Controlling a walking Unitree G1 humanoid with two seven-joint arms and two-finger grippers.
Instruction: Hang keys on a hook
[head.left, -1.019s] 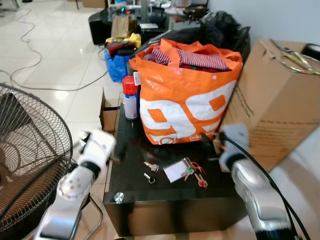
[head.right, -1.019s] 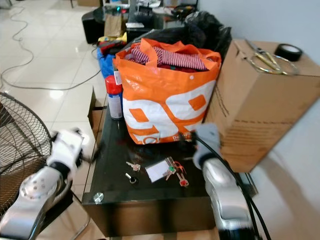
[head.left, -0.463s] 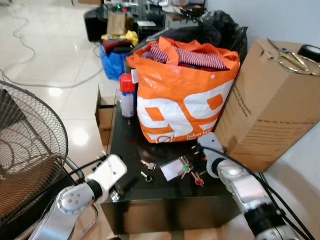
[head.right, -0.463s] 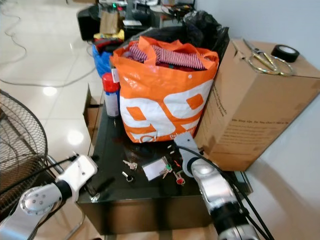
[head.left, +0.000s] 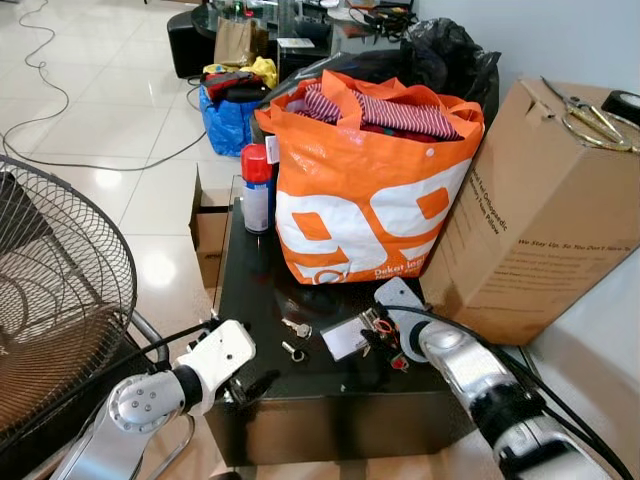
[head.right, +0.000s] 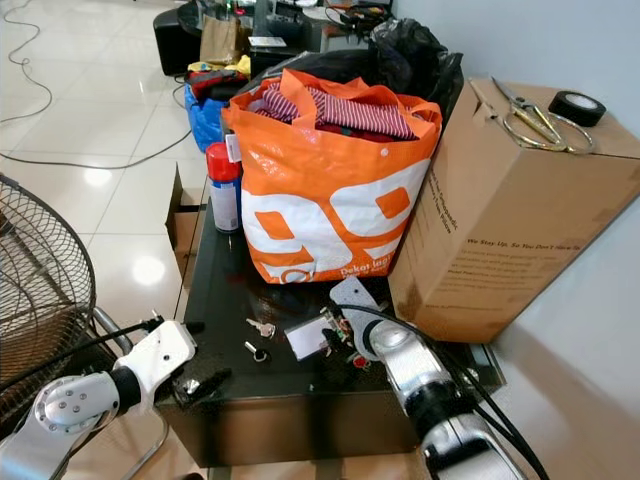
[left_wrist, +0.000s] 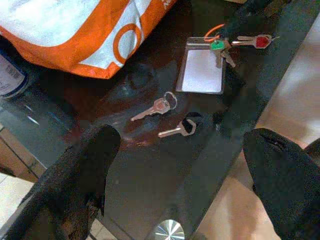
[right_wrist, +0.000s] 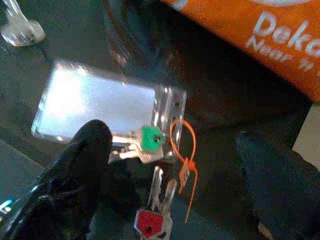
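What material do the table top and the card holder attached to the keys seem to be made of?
Table top: seems dark glass or polished lacquer, since it mirrors the orange bag. Card holder: probably clear, glossy plastic with a white insert; it glares brightly. Keys: silvery metal blades, with green and red coloured heads.

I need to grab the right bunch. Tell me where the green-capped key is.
The green-capped key lies on the black table, at the card holder's edge beside an orange tie, below the open right gripper, in front of the orange bag.

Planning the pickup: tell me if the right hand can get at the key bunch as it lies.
Probably yes. The right hand hangs open right over the key bunch on the table, one finger on either side, nothing between them.
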